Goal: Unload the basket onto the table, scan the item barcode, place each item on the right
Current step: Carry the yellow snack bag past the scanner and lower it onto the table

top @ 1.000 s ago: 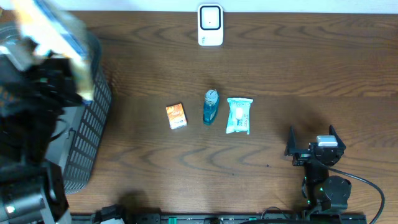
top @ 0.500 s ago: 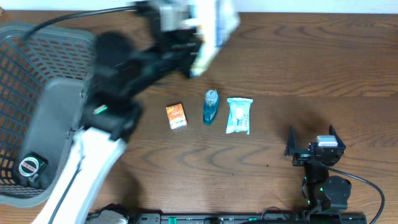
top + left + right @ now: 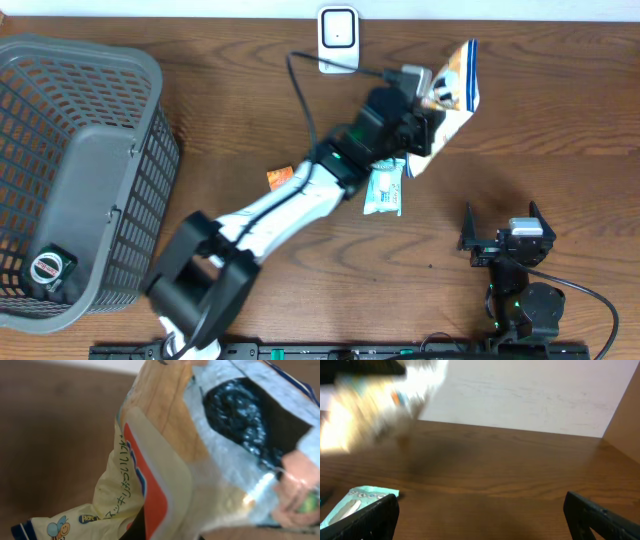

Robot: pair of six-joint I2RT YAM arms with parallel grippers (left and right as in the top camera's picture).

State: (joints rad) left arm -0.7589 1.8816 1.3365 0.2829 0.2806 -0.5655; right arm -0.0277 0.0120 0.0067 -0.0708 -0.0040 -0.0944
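The left claw (image 3: 425,108) is pinching a snack bag (image 3: 456,80) above the surface (image 3: 560,120). It is arriving from over the basket (image 3: 140,210) to just right of the barcode scanner (image 3: 338,40), so laying the bag on the table is probably getting close. The right claw (image 3: 502,216) is resting spread, well apart. A wipes pack (image 3: 383,195) and an orange box (image 3: 275,178) are lying under the arm, blocking nothing.

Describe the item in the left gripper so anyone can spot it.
On the wooden table, look right of the white scanner at the far edge. There the left gripper holds a crinkly cream-and-blue snack bag, the only item lifted, larger than the teal wipes pack nearby.
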